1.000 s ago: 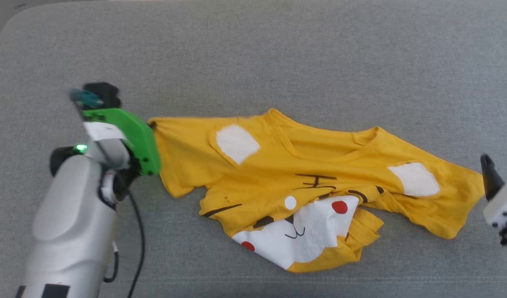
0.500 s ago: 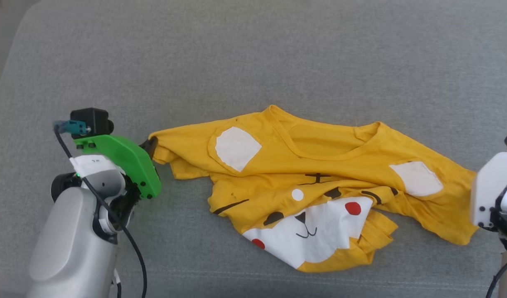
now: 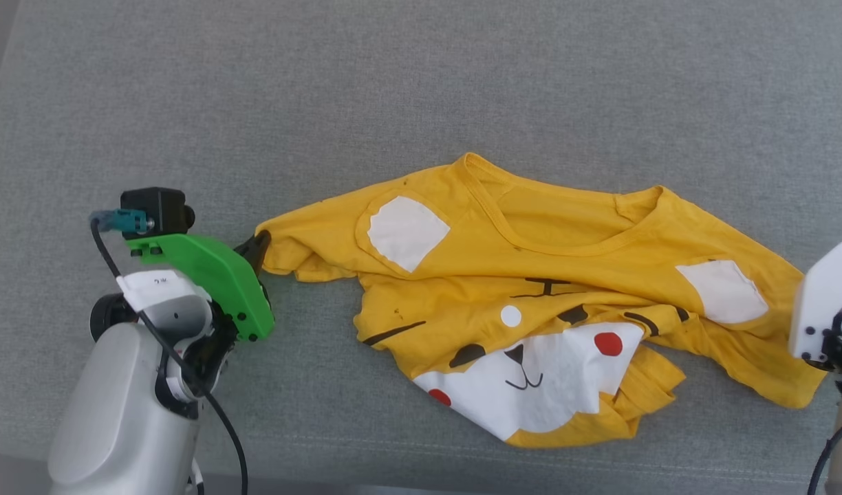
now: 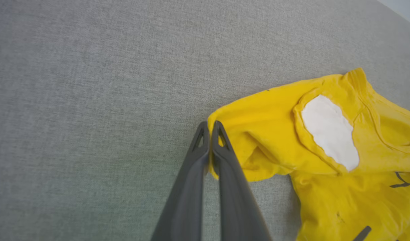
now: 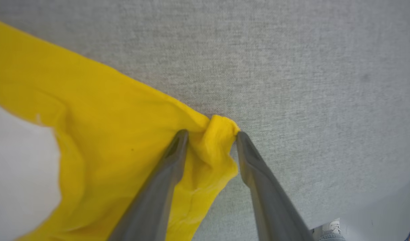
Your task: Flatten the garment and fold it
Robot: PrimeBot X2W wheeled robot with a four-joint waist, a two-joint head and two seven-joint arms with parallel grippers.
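Lying on the grey cloth-covered table (image 3: 421, 82) is one garment (image 3: 565, 275), a yellow short-sleeved T-shirt, printed side up, in the middle and right of the head view. It is not flat: the neckline faces the far side, and the lower body is rumpled and folded under itself near the front edge. Counted on the print are two white patches, one near each shoulder, one large white face panel, two red dots and one small white dot, plus several black strokes and ovals.

Two grippers are present, one at each sleeve end. The left gripper (image 4: 210, 124) has its two dark fingers pressed together on the hem of the sleeve on the robot's left, pinching the cloth at the very edge. One green bracket (image 3: 214, 275) and one black camera block (image 3: 153, 210) sit on that wrist.

The right gripper (image 5: 211, 134) has its two fingers standing apart, straddling a bunched corner of the opposite sleeve. The cloth lies between them, not clamped.
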